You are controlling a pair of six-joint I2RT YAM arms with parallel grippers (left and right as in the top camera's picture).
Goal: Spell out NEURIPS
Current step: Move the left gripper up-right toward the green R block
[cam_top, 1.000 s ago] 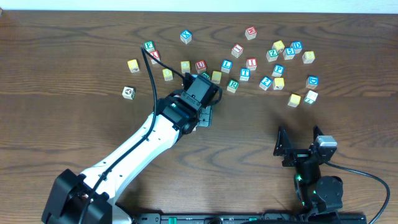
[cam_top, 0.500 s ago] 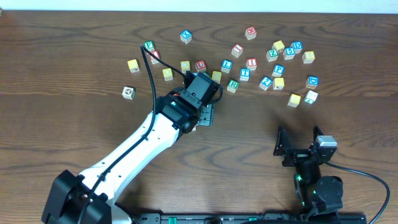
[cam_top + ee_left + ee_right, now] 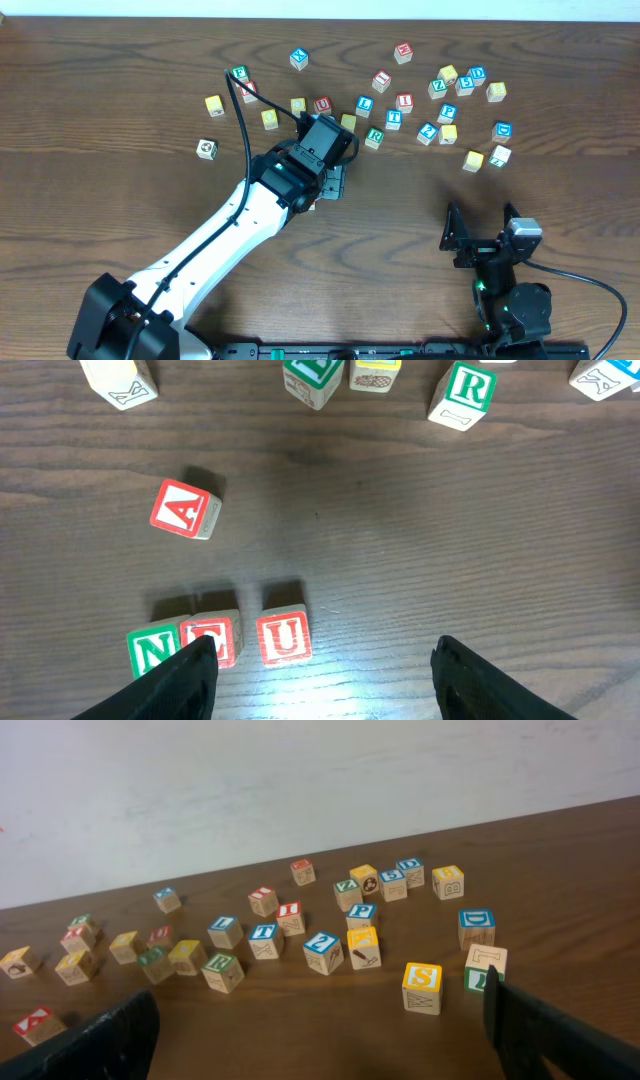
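**Left gripper open over three placed letters**

Its jaws stand apart and hold nothing. Just before them the small wooden cubes green N, red E and red U make a row. N is against E, and U is just beside. Green R, red I, blue P and yellow S wait in the scatter, so four of seven letters remain. The right gripper rests wide open.

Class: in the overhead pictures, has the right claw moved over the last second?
No. The right claw stays put, the same gap below the nearest yellow block.

Overhead faces straight down from far; left wrist faces down, close, sharing with it the green R cube beyond its fingers; right wrist looks low, forward.
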